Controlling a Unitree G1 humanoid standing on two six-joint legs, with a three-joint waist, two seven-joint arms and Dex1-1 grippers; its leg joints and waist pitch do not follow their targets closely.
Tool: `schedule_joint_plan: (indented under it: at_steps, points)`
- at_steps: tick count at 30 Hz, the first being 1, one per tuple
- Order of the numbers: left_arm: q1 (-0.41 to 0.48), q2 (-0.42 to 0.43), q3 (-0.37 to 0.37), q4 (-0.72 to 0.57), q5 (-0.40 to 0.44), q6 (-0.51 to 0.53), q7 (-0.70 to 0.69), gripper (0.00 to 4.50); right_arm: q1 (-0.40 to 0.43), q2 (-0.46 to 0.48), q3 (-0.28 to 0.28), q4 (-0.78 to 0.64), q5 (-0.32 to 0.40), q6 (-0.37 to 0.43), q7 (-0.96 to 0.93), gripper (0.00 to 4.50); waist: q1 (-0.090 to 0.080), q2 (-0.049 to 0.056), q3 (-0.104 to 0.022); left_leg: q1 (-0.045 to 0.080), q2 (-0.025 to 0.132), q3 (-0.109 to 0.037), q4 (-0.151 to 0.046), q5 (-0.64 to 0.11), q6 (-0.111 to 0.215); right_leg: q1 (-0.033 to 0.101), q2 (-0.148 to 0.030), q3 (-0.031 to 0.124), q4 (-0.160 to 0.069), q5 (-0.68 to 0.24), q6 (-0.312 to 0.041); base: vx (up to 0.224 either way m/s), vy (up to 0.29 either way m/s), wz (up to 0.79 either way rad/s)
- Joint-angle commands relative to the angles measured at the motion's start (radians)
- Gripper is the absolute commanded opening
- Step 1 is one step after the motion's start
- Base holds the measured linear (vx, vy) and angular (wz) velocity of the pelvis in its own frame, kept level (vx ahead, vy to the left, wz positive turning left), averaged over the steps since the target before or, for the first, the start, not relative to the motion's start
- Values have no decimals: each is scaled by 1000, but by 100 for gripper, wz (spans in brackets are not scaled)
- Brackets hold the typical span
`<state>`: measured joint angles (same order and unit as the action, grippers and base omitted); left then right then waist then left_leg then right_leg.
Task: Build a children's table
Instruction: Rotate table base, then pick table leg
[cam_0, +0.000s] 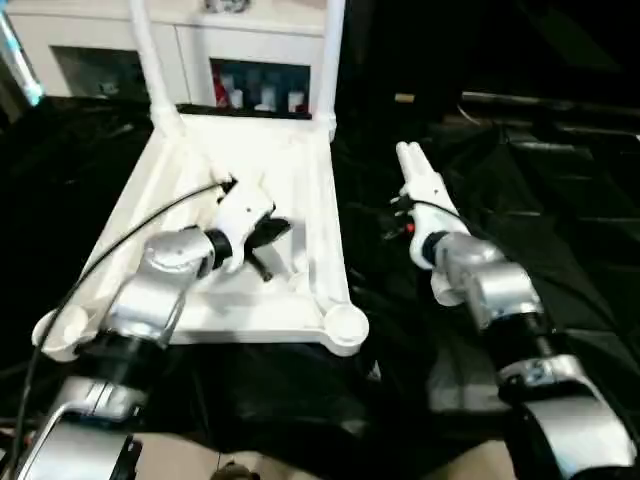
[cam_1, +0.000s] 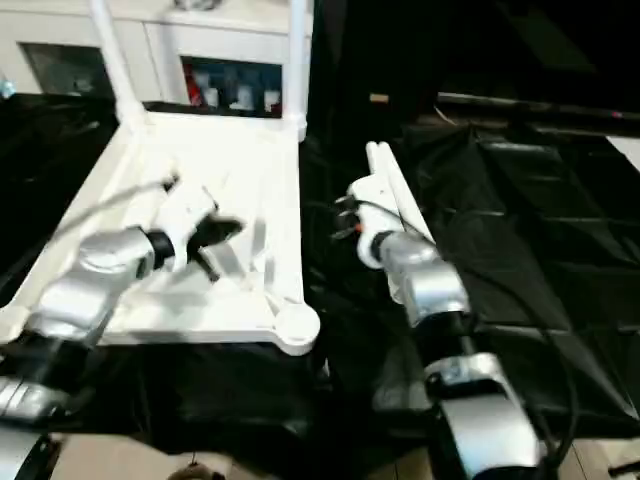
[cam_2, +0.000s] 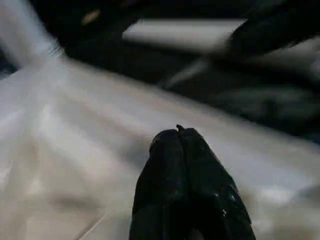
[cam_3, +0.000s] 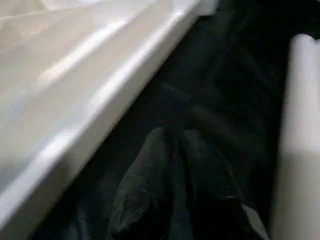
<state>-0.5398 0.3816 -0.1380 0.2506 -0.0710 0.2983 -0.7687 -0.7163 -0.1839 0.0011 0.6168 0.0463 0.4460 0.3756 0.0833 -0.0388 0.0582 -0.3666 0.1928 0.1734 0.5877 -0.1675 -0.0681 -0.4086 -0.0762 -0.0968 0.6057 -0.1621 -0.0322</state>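
Tabletop (cam_0: 300, 180) lies upside down on the black sheet (cam_0: 520, 180), ribs up, with two legs (cam_0: 150, 60) standing in its far corner sockets. I see my left gripper (cam_2: 179, 137) pressed shut and empty above the ribbed underside. My right gripper (cam_3: 172, 142) hovers over the sheet near two loose legs (cam_0: 415, 170); I cannot tell its opening.

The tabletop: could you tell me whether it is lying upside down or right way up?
Upside down: the tabletop shows its ribbed underside, and two legs stand upright from its far corner sockets.
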Motion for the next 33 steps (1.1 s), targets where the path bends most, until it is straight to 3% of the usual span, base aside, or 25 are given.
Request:
schedule_joint_plan:
  at_steps: [1, 3, 5, 15, 20, 23, 27, 30, 33]
  points:
    - [10, 4, -8, -53, -34, 44, -36, 41, -27, -17, -25, 2, 1, 27, -17, 93, -6, 13, -69, 17, 36, -7, -67, -249, -32, 51, -69, 60, -72, -274, -160, 0, 0, 0]
    - [40, 14, -25, -149, -88, 118, -88, 47, -51, -35, -46, 37, 1, 57, -49, 115, -11, 7, -68, 16, 36, -8, -68, -254, -33, 53, -70, 59, -71, -301, -150, 0, 0, 0]
    - [51, 11, -30, -182, -104, 137, -97, 80, -67, -45, -57, 69, -4, 64, -70, 137, -14, 9, -67, 16, 33, -6, -66, -258, -35, 50, -68, 59, -76, -320, -142, 0, 0, 0]
    - [59, -61, 7, -250, -150, 205, -17, 149, -127, -48, -108, 173, 21, 126, -144, 221, -31, 9, -69, 12, 29, -6, -61, -258, -28, 52, -62, 56, -78, -315, -133, 0, 0, 0]
    - [50, -82, 24, -253, -161, 223, 13, 181, -174, -38, -169, 243, 57, 129, -212, 264, -38, 6, -70, 10, 27, -6, -59, -250, -26, 53, -60, 53, -75, -304, -130, 0, 0, 0]
    - [70, -101, 24, -282, -156, 192, 44, 208, -203, -49, -122, 300, 6, 125, -209, 289, -40, 7, -71, 9, 29, -6, -59, -243, -24, 53, -60, 53, -74, -283, -140, 0, 0, 0]
    - [72, -72, -2, -296, -175, 212, -15, 240, -224, -50, -108, 338, -3, 117, -199, 328, -39, 5, -70, 9, 28, -5, -58, -250, -18, 52, -62, 53, -74, -307, -139, 0, 0, 0]
    - [93, -48, -40, -319, -141, 158, -37, 250, -254, -48, -101, 380, -5, 151, -188, 332, -41, 4, -70, 8, 31, -8, -59, -257, -20, 52, -63, 53, -72, -310, -140, 0, 0, 0]
    - [106, -5, -85, -347, -121, 185, -72, 285, -281, -45, -90, 419, -13, 190, -171, 332, -44, 4, -69, 8, 31, -7, -59, -262, -23, 49, -63, 54, -70, -318, -140, 0, 0, 0]
